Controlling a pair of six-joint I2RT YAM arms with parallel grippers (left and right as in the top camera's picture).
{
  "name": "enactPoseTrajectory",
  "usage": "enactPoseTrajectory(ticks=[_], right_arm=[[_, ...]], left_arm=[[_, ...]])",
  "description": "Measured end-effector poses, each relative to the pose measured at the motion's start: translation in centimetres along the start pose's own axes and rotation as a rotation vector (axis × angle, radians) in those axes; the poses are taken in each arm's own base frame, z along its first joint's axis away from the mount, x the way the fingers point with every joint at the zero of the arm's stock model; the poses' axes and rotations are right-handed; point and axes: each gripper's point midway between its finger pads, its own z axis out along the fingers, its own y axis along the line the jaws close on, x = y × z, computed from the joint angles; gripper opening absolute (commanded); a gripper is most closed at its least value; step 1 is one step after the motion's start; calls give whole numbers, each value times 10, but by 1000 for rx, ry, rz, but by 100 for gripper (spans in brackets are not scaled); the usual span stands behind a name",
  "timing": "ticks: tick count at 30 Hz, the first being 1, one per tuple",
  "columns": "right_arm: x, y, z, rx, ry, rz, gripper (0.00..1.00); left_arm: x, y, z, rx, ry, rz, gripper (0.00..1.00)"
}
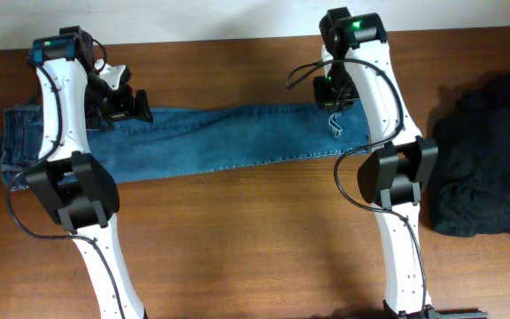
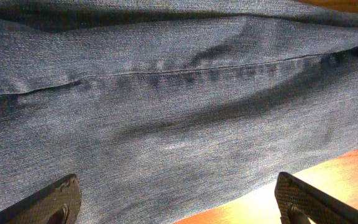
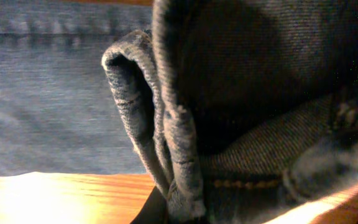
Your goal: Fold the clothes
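Jeans (image 1: 228,142), medium-blue denim, lie flat and stretched left to right across the far half of the wooden table (image 1: 255,239). Legs are stacked one on the other. The waistband (image 1: 11,133) end is bunched at the far left, and the hem end is at right of centre. A pale, worn edge shows at the hem end.

The left gripper (image 1: 129,106) hangs over the upper leg, just right of the waistband end. It is released: in the left wrist view its black fingers (image 2: 55,202) stand wide apart above the denim with nothing between them. A long stitched seam (image 2: 185,70) runs across the cloth there, with bare table at the lower right corner.

The right gripper (image 1: 333,96) is at the hem end, clenched on the jeans. In the right wrist view the folded hem (image 3: 166,143) is pinched up close to the lens, orange stitching showing. The cloth mostly hides the fingers.

A black garment (image 1: 485,159), soft and crumpled in a heap, sits at the far right of the table, well apart from the jeans and touched by neither gripper.
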Motion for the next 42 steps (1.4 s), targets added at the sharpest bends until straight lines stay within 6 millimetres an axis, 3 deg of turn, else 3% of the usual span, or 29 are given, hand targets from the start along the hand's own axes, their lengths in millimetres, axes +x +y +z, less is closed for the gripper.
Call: enactPoseTrajectory(ticks=[9, 10, 12, 17, 22, 23, 26, 30, 32, 36, 42], right_arm=[[4, 25, -1, -146, 24, 12, 10], [5, 27, -2, -155, 25, 11, 15], [6, 30, -2, -163, 30, 10, 71], [10, 47, -3, -192, 40, -12, 73], [8, 45, -3, -198, 36, -4, 49], [7, 42, -3, -198, 35, 3, 40], [2, 25, -3, -199, 23, 38, 24], [-17, -13, -4, -201, -45, 109, 9], [-27, -27, -5, -204, -83, 135, 4], [-46, -56, -8, -205, -168, 179, 4], [-48, -51, -7, -207, -173, 171, 4]], left_arm=[[0, 0, 0, 0, 1, 0, 99], [0, 0, 0, 0, 1, 0, 99], [0, 0, 0, 0, 1, 0, 99], [0, 0, 0, 0, 1, 0, 99], [2, 0, 0, 1, 8, -2, 99], [2, 0, 0, 1, 9, -2, 99], [2, 0, 0, 1, 8, -2, 99], [2, 0, 0, 1, 7, -2, 99], [2, 0, 0, 1, 7, -2, 99], [1, 0, 0, 0, 3, -1, 99], [1, 0, 0, 0, 3, -1, 99]])
